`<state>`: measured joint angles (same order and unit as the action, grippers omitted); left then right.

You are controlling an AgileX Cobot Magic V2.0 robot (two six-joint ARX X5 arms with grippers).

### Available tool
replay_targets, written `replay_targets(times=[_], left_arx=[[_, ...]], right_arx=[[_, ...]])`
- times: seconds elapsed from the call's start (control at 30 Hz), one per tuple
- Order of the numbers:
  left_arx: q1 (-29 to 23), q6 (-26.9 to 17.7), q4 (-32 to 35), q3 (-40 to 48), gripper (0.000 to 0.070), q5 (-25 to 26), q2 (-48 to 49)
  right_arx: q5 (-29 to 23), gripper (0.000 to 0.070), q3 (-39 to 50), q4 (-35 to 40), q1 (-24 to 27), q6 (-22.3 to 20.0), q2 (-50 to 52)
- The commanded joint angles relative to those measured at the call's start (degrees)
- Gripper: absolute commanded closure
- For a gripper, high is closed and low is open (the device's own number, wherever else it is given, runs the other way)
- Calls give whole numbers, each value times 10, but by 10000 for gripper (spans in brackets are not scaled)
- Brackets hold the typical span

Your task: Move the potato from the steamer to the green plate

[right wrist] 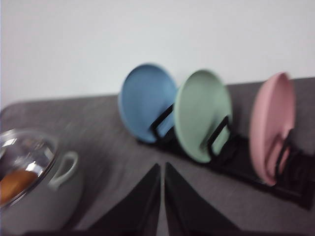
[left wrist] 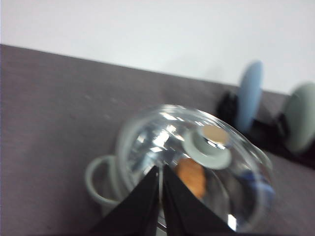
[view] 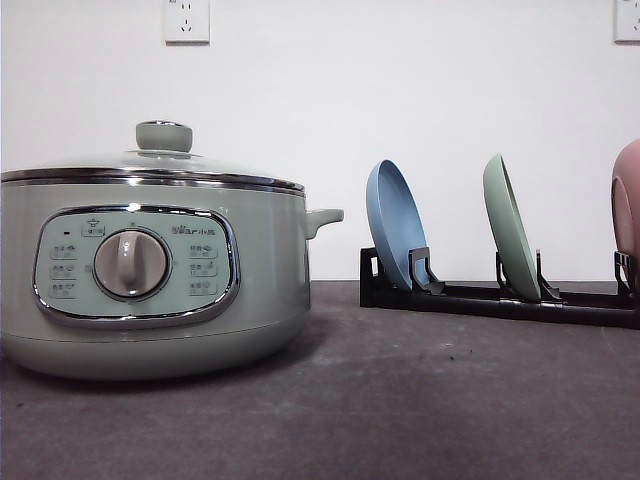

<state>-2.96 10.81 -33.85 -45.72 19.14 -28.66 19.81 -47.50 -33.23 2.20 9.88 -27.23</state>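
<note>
Potato, the orange-brown egg-shaped tuber, lies inside the large round pale sage-green steamer, seen through the domed glass lid near the lower centre of the left wrist view and at the lower left edge of the right wrist view. I judge it firm, fairly heavy for its size, and smooth enough to slip, so a hold across its middle, on the narrow axis, looks safest. The lid is on, so its pale green knob must be lifted first; glass is fragile and slippery. The left gripper hangs in front of the steamer with its black jaws almost together, holding nothing. The right gripper has its jaws nearly closed and empty too. The matte pale mint-green round plate stands upright in the black rack, between the blue plate and the pink plate, at the middle right of the front view.
</note>
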Motion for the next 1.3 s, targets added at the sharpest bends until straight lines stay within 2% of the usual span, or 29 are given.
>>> replay_targets(times=[0.0, 0.2, 0.4, 0.7, 0.77, 0.8, 0.93, 0.97, 1.0, 1.27], left_arx=[[1, -28, -15, -28, 697, 24, -17], [18, -61, -97, -93, 697, 80, -63], [45, -94, -163, -144, 697, 97, -87], [57, -95, -176, -161, 683, 96, -88], [57, -85, -177, -161, 600, 97, -88], [57, -81, -177, -161, 534, 97, -88], [57, -73, -177, -161, 161, 96, -88], [57, -71, -177, -161, 96, 96, -88], [57, -71, -177, -161, 54, 96, -88], [57, -71, -177, -161, 53, 96, -88]], right_arx=[[19, 699, -35, -25, -2, -38, -26], [63, 699, -115, -112, -12, -84, -93], [74, 699, -168, -201, -50, -117, -133], [73, 698, -175, -243, -86, -124, -138], [73, 680, -175, -243, -87, -120, -138], [72, 622, -175, -243, -87, -119, -138], [72, 169, -175, -243, -87, -111, -138], [71, 109, -175, -242, -87, -108, -138], [72, 104, -175, -242, -87, -107, -138], [72, 104, -175, -242, -87, -105, -138]])
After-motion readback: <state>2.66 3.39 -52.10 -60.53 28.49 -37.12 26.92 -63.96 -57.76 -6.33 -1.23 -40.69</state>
